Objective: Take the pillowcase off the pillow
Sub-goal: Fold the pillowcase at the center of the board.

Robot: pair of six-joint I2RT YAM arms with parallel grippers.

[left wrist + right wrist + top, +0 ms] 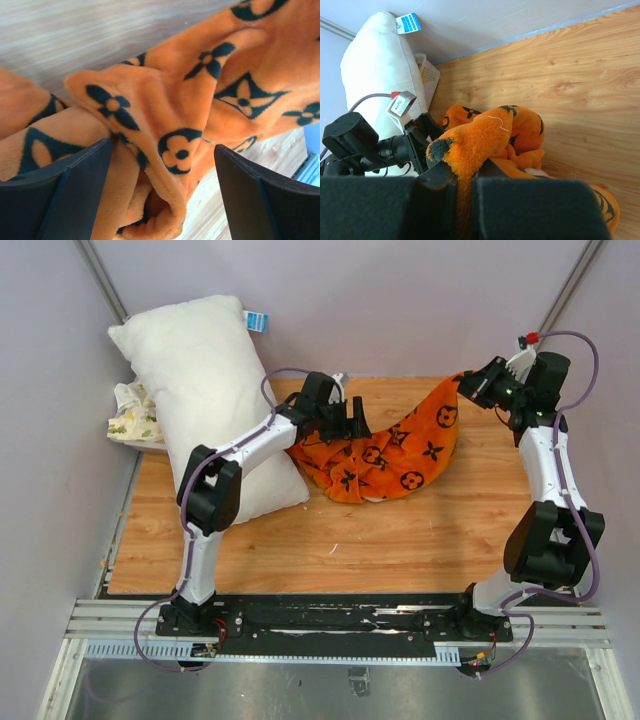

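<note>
Two grippers are at work on one pillowcase. The right gripper (pixel 466 386) is clenched on an end of the pillowcase (pixel 385 455). In the right wrist view its two fingers (pixel 464 172) are pressed together with a strip of orange plush squeezed between them. From above, this end is lifted off the table (pixel 400 540) and the cloth hangs from it in a slope down to the left.

The left gripper (pixel 352 420) is released. In the left wrist view its two dark fingers (pixel 162 146) stand wide apart, and a thick fold of the pillowcase (pixel 200 100) bulges up in the gap between them. The fold lies against the inner side of the left finger; the right finger is apart from it.

The rest of the pillowcase (pixel 485 132) lies as one crumpled heap in the middle of the wooden table, under the left gripper. It covers nothing: the one pillow (pixel 205 370) is bare and white, at the back left of the table, against the wall. The left arm crosses over its lower part, so I cannot tell if heap and pillow touch.

One small blue tag (pixel 256 321) sticks out of the far corner of the pillow (pixel 375 60). One small white printed cloth (pixel 135 420) lies just beside the pillow on its left.
</note>
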